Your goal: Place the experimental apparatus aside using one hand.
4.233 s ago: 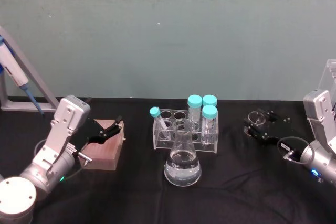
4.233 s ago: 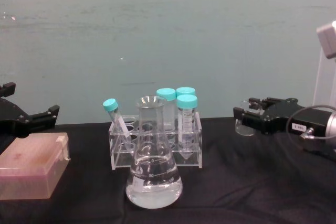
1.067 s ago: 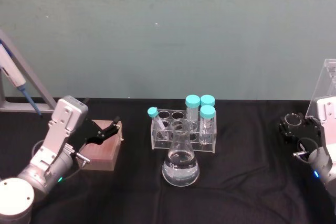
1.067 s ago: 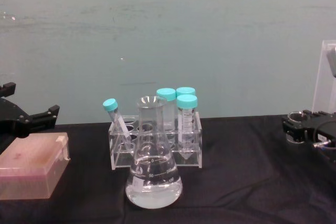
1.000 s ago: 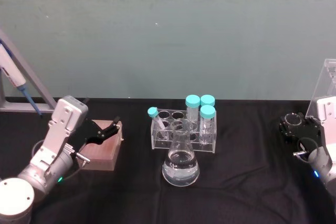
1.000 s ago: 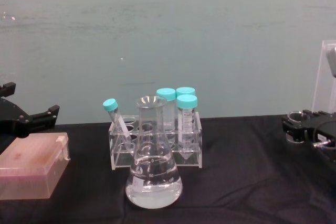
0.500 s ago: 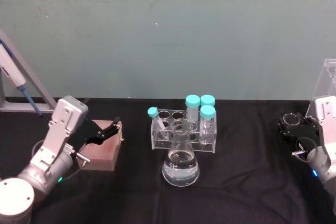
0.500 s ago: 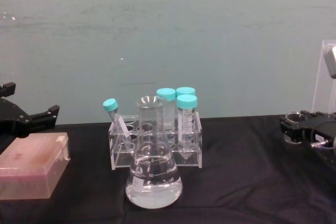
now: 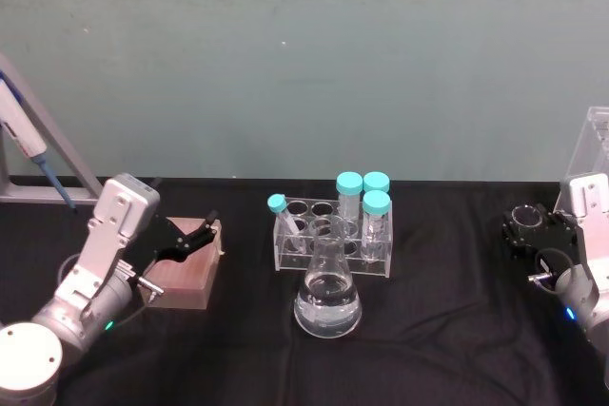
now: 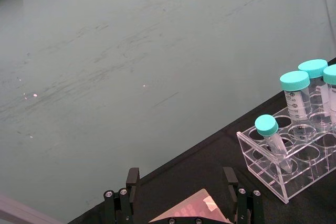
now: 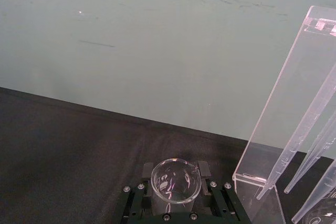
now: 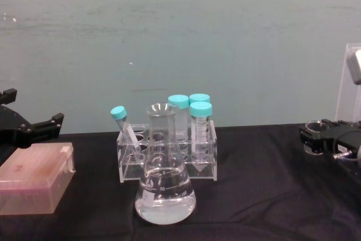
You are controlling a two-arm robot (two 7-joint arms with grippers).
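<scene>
Beaker (image 11: 175,183) clamped in right end effector (image 11: 176,170), left end effector (image 10: 181,176) parked, spread

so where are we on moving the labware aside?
Done: the small beaker is at the far right of the table, beside the pipette stand. In hand: the right gripper is shut on it; I can't tell if it's set down, so release is pending. Left: the flask and tube rack sit mid-table. The left gripper is parked open over the brown box.
</scene>
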